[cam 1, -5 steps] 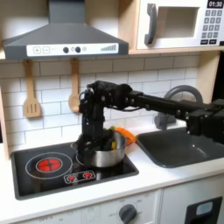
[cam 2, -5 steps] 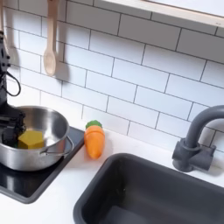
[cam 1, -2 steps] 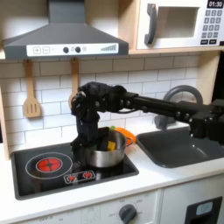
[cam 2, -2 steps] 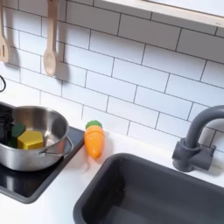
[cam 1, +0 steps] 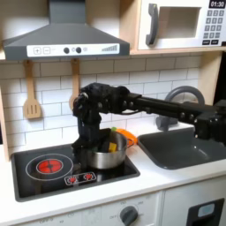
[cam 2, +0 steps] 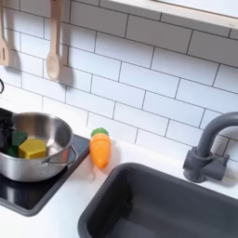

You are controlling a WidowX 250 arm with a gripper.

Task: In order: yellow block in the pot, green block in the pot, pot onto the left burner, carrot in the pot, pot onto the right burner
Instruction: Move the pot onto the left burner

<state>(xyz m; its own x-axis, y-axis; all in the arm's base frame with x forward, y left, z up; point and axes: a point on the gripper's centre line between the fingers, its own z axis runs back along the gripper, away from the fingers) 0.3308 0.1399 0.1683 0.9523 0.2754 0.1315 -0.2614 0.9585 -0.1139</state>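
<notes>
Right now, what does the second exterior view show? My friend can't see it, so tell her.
A shiny pot sits on the black cooktop with a yellow block and a green block inside. An orange carrot lies on the white counter beside it, near a dark sink and grey faucet.

We see a grey range hood above the white bench, a microwave at the first exterior view's upper right, two wooden utensils hanging on white tiles, and a dark sink with a grey faucet
</notes>
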